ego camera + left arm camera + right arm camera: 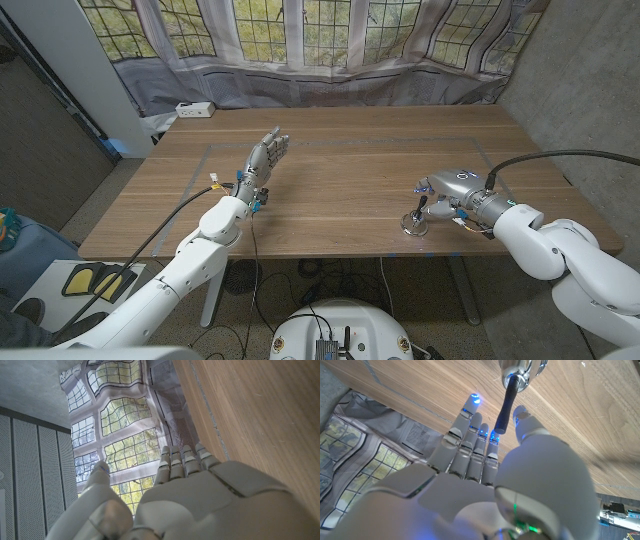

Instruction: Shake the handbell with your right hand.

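The right hand [448,190] is held just above the desk [340,160], near its front edge, palm turned down over the handbell [414,222]. In the right wrist view its fingers [470,435] are partly curled, with the handbell's dark handle [505,407] seen between fingers and thumb; whether it is touched cannot be told. The handbell stands upright on the desk, just left of the hand. The left hand [262,160] is raised on its edge, well to the handbell's left, fingers straight, holding nothing.
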`<state>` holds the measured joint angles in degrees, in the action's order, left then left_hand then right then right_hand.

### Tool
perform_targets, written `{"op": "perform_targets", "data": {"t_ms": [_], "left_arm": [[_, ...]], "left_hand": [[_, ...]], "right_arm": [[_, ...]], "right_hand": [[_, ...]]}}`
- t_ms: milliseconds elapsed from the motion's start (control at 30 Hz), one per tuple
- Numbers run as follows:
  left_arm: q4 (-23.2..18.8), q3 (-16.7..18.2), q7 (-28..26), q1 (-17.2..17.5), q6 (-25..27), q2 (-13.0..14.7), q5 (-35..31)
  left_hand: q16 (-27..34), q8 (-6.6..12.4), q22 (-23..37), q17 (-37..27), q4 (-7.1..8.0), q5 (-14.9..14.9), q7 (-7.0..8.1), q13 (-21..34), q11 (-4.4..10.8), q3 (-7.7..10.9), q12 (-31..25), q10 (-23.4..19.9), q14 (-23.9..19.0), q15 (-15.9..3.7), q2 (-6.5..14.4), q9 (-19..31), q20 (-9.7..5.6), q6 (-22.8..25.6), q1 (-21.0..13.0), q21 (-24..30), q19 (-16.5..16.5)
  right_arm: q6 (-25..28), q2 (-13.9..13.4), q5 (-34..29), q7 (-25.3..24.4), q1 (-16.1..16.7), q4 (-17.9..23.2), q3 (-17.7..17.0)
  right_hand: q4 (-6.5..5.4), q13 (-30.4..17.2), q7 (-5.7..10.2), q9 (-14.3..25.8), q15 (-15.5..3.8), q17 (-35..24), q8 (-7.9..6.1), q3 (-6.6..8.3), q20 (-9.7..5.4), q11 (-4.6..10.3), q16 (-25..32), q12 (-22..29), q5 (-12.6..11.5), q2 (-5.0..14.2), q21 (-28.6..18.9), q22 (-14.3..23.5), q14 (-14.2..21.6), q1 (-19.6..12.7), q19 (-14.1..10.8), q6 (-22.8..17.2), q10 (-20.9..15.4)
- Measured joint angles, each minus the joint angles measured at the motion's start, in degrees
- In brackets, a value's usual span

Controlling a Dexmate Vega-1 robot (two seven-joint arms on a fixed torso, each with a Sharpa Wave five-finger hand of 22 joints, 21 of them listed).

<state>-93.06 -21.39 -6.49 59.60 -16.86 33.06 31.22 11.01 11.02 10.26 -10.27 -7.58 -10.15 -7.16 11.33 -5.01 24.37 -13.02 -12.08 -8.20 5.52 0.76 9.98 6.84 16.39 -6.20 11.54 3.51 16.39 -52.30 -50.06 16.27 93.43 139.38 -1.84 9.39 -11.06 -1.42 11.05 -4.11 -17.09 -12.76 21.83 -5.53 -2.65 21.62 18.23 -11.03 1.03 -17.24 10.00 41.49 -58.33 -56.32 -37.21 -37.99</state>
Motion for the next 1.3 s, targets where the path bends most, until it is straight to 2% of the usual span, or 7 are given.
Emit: {"op": "perform_targets", "data": {"t_ms": [100,300,433,533,900,1033,1300], "left_arm": [[0.0,0.0,-0.2,0.0,0.0,-0.1,0.0],[0.1,0.0,-0.4,0.0,0.2,-0.3,0.0],[0.1,-0.1,-0.5,0.0,0.4,-0.5,0.0],[0.2,-0.2,-0.5,0.0,0.4,-0.6,0.0],[0.7,-0.4,-0.6,-0.2,0.5,-0.9,0.1],[0.8,-0.5,-0.6,-0.3,0.5,-1.0,0.1],[0.8,-0.5,-0.6,-0.3,0.6,-1.0,0.1]], "left_hand": [[0.0,0.00,0.0,0.0,0.00,0.0,0.00,0.0,-0.31,0.00,0.0,-0.3,0.0,0.00,0.0,0.0,0.00,0.0,0.0,0.0,0.0],[0.0,0.00,0.0,0.0,0.00,0.0,0.00,0.0,0.00,0.00,0.0,-0.6,0.0,0.00,0.0,0.0,0.00,0.0,0.0,0.0,0.0],[0.0,0.00,0.0,0.0,0.00,0.0,0.00,0.0,0.00,0.00,0.0,-0.6,0.0,0.00,0.0,0.0,0.00,0.0,0.0,0.0,0.0],[0.0,0.01,0.0,0.0,0.00,0.0,0.00,0.0,0.00,0.00,0.0,-0.6,0.0,0.00,0.0,0.0,0.00,0.0,0.0,0.0,0.0],[0.0,0.01,0.0,0.0,0.00,0.0,0.00,0.0,0.00,0.00,0.0,-0.6,0.0,0.00,0.0,0.0,0.00,0.0,0.0,0.0,0.0],[0.0,0.01,0.0,0.0,0.00,0.0,0.00,0.0,0.00,0.00,0.0,-0.6,0.0,0.00,0.3,0.0,0.00,0.0,-0.3,0.0,0.0],[0.0,0.01,0.0,0.0,0.00,0.0,0.00,0.0,0.00,0.00,0.0,-0.6,-0.2,0.21,0.3,0.0,0.00,0.0,-0.3,0.0,0.0]], "right_arm": [[0.3,-0.7,0.2,-0.2,-0.2,-0.2,0.4],[0.9,-2.0,0.9,-0.9,-0.6,-0.6,1.1],[1.1,-2.6,1.2,-1.3,-0.9,-0.8,1.6],[1.3,-3.2,1.4,-1.5,-1.2,-0.9,2.0],[2.0,-5.4,2.8,-2.6,-2.2,-1.3,3.4],[2.1,-6.1,3.3,-3.2,-2.7,-1.6,4.0],[2.3,-7.4,4.4,-3.9,-3.5,-2.0,4.8]], "right_hand": [[0.00,0.0,0.60,0.3,-0.09,-0.2,-0.35,0.00,0.01,-0.01,0.2,0.3,0.0,0.35,0.0,0.0,0.7,-0.4,-0.4,-1.2,-1.0],[0.00,0.0,1.23,0.3,-0.30,-0.6,-0.46,0.00,-0.60,0.60,0.7,0.4,0.0,0.71,-0.4,0.0,1.5,-1.3,-1.2,-2.2,-1.6],[0.00,0.0,1.34,0.3,-0.38,-0.9,-0.46,0.00,-0.40,0.28,0.7,0.6,0.2,0.71,-0.5,0.0,1.8,-1.3,-1.4,-2.3,-2.0],[-0.11,0.0,1.73,0.3,-0.38,-1.1,-0.46,-0.11,-0.39,0.60,1.0,0.6,0.2,1.01,-0.5,0.0,1.8,-1.6,-1.4,-2.7,-2.3],[-0.41,0.0,1.84,0.3,-0.80,-1.4,-0.45,-0.42,-0.51,0.73,1.5,1.1,0.2,1.02,-0.5,0.3,3.2,-1.6,-1.9,-4.5,-3.8],[-0.48,0.0,2.16,0.3,-0.83,-1.7,-0.90,-0.48,-0.51,0.71,1.5,1.4,0.2,1.03,-0.5,0.3,3.5,-1.6,-1.9,-6.0,-5.0],[-0.24,0.0,2.46,0.3,-1.47,-2.6,-0.90,-0.71,-1.33,1.21,2.7,1.5,0.2,2.00,-1.4,0.6,5.8,-3.1,-3.4,-7.5,-6.3]]}}
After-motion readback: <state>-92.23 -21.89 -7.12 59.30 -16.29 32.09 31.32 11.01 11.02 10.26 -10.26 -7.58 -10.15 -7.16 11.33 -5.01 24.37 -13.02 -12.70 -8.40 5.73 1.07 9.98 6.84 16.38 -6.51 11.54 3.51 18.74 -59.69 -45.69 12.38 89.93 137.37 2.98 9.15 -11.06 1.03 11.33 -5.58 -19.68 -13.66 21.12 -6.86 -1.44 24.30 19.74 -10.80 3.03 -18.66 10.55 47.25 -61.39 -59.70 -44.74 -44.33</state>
